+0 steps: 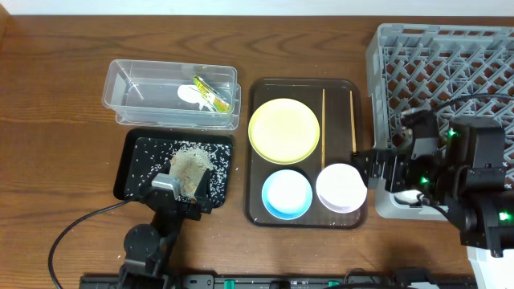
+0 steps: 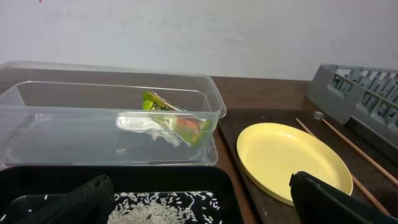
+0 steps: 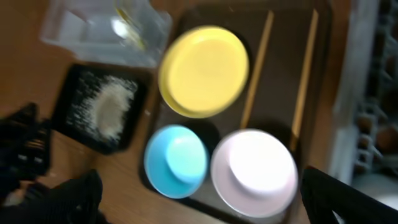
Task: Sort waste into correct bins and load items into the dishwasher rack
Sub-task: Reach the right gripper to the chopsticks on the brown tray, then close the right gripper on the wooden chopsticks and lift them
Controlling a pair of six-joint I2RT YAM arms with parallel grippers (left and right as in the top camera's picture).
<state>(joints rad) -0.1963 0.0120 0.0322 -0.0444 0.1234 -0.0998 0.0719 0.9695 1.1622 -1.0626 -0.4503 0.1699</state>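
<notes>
The clear tub (image 1: pixel 128 96) holds the snack wrapper (image 1: pixel 210 95) and the crumpled white paper (image 1: pixel 191 95); both also show in the left wrist view, the wrapper (image 2: pixel 177 121) and the paper (image 2: pixel 140 122). Rice (image 1: pixel 193 152) lies in the black tray (image 1: pixel 132 172). My left gripper (image 1: pixel 178 189) hangs open and empty over that rice (image 2: pixel 161 208). The yellow plate (image 1: pixel 284 130), blue bowl (image 1: pixel 287 193), pinkish bowl (image 1: pixel 341 187) and two chopsticks (image 1: pixel 324 128) lie on the brown tray (image 1: pixel 337 95). My right gripper (image 1: pixel 376 170) is open and empty, at the tray's right edge beside the grey rack (image 1: pixel 450 64). A small white cup (image 1: pixel 409 195) sits in the rack's front corner, partly hidden.
The right arm and its cables lie over the rack's front left part. The left arm's cable runs along the table's front left. Bare wood surrounds the tub and the black tray.
</notes>
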